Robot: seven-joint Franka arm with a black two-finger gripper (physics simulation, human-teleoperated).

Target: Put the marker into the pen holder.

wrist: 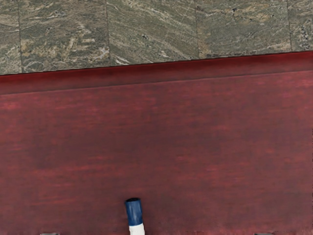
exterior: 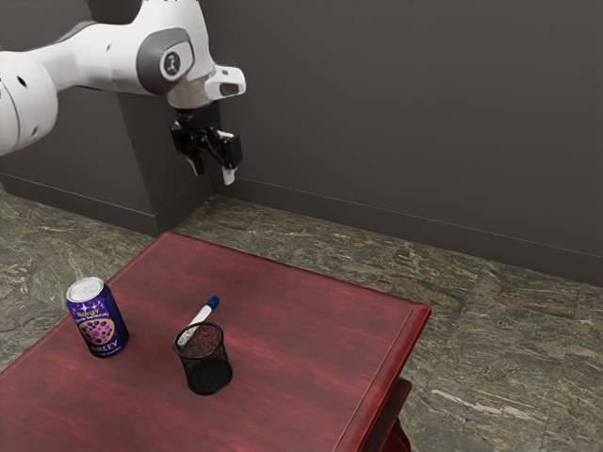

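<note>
High above the table, my gripper (exterior: 214, 173) stands open with a gap between its fingers and nothing in it. Tips of the gripper (wrist: 156, 233) show far apart at the wrist view's lower edge. A white marker (exterior: 200, 317) with a blue end lies on the table behind the pen holder, its near part seen past the holder's rim. The marker (wrist: 134, 214) also appears between the fingertips in the wrist view, blue end and some white. The black mesh pen holder (exterior: 204, 365) stands upright on the table.
A purple can (exterior: 98, 320) stands upright on the red table (exterior: 311, 330), toward the exterior view's left of the pen holder. A dark wall (exterior: 405, 132) rises beyond the table, and stone-patterned floor (wrist: 151, 29) lies past the table's edge.
</note>
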